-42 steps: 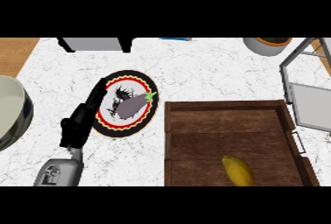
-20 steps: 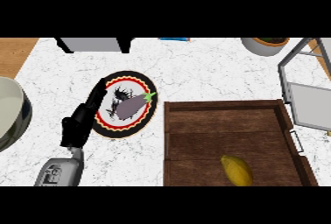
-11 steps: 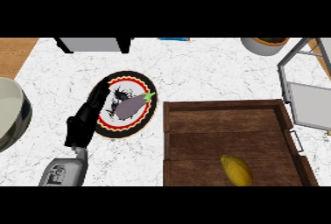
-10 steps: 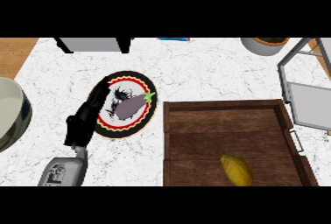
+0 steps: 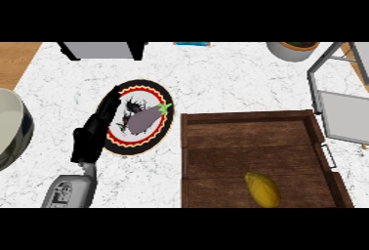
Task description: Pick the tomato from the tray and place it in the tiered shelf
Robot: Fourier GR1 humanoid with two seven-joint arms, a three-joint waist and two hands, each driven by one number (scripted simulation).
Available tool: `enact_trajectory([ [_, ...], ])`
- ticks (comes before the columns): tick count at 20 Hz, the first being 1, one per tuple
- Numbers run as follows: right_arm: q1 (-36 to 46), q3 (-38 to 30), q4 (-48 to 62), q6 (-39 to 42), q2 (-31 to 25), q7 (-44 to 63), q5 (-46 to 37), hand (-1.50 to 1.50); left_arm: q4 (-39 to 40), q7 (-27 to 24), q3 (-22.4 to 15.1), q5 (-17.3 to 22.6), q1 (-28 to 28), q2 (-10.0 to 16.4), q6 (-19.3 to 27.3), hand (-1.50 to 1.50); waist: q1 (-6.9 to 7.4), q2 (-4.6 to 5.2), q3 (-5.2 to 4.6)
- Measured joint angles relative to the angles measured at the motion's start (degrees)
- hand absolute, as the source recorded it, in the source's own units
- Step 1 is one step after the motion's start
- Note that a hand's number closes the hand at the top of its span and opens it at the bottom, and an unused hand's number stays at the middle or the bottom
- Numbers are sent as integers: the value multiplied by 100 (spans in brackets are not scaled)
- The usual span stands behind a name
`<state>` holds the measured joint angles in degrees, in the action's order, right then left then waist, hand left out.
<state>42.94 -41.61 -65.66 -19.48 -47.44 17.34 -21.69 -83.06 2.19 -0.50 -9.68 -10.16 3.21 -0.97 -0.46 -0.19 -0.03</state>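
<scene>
Almost nothing has moved: the left hand [image 5: 92, 134] still lies with fingers straight, holding nothing, along the left rim of the plate [image 5: 134, 149] that carries an eggplant [image 5: 142, 119], toward the surface's [image 5: 231, 73] left edge. No red tomato shows. The wooden tray [image 5: 245, 117] at the front right holds only a yellow oblong item [image 5: 262, 189] near its front wall. The tiered shelf [image 5: 346, 117] stands at the right edge. The reach is probably best made from the right, coming down over the item and clear of the tray's walls.
</scene>
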Motion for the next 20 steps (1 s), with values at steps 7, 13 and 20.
enact_trajectory([
  [7, -493, -895, -104, 441, -885, 893, 433, -150, -136, 3, 29, 44, 165, 37, -32, 0, -46, -10, -1],
  [13, -1610, -1932, 58, 1640, -1526, 1270, 920, -150, -106, -107, 157, 107, 257, 146, -82, 0, -177, -28, 4],
  [20, -3134, -3508, 549, 3126, -1873, 597, 1409, -150, -43, -131, 178, 80, 222, 127, -31, 0, -249, -33, 9],
])
